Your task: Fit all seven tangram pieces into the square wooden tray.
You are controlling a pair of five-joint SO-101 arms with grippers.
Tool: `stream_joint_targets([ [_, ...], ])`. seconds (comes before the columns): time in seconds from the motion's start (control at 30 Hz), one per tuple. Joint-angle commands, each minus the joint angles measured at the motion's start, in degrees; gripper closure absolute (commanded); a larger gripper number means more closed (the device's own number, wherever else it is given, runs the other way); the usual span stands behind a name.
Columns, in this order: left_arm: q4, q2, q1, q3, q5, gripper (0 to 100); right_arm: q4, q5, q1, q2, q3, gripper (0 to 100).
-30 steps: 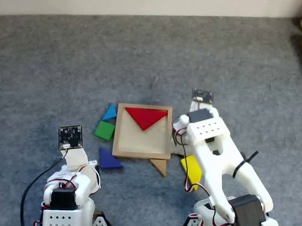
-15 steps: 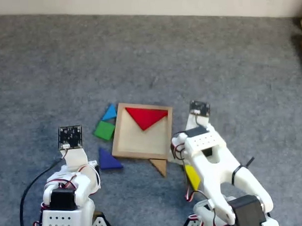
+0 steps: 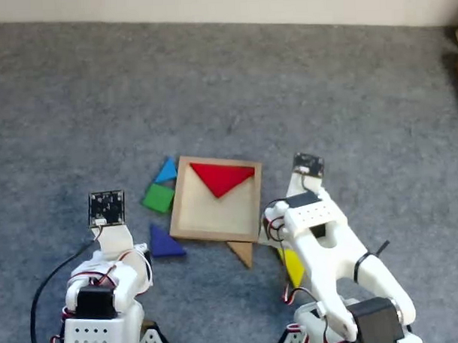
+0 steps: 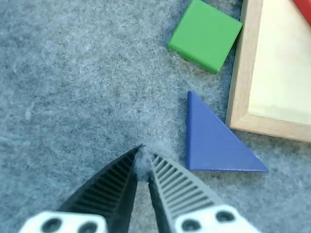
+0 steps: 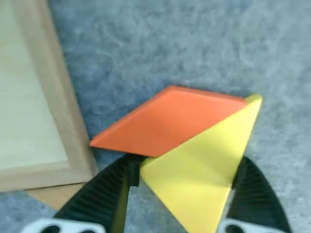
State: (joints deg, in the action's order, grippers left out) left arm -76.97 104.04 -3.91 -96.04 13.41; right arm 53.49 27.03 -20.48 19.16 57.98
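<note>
The square wooden tray (image 3: 187,218) holds one red triangle (image 3: 220,177) at its far side. A light blue triangle (image 3: 167,171), a green square (image 3: 159,197) and a dark blue triangle (image 3: 164,242) lie left of it. A tan triangle (image 3: 241,251) lies at its near edge. My right gripper (image 5: 182,189) is open, with the yellow triangle (image 5: 199,160) between its fingers. That triangle touches an orange parallelogram (image 5: 170,121) beside the tray rim (image 5: 58,97). My left gripper (image 4: 142,151) is shut and empty on the carpet, just beside the dark blue triangle (image 4: 214,145).
Grey carpet covers the whole floor, with wide free room beyond the tray and to both sides. The right arm (image 3: 313,214) hides most of the yellow triangle (image 3: 294,268) from above. The left arm (image 3: 105,281) sits at the near left. The green square (image 4: 205,34) lies near the tray rim (image 4: 243,87).
The right arm came down beside the tray's right side and now sits over the yellow triangle. The left arm and the pieces have not moved.
</note>
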Motion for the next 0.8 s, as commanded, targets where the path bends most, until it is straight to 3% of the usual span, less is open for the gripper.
stream_joint_targets([
  [0.0, -0.3, 0.6, -0.5, -1.2, -0.1, 100, -0.3, 0.0, 2.1, 2.4, -0.3, 80.3],
  [0.43, -0.3, 0.6, -0.5, -1.2, -0.1, 100, 13.9, -8.6, 4.6, 2.5, -9.1, 80.3],
  [0.77, -0.3, 0.6, -0.5, -1.2, -0.1, 100, 15.3, -9.7, 1.5, 2.5, -17.9, 80.3],
])
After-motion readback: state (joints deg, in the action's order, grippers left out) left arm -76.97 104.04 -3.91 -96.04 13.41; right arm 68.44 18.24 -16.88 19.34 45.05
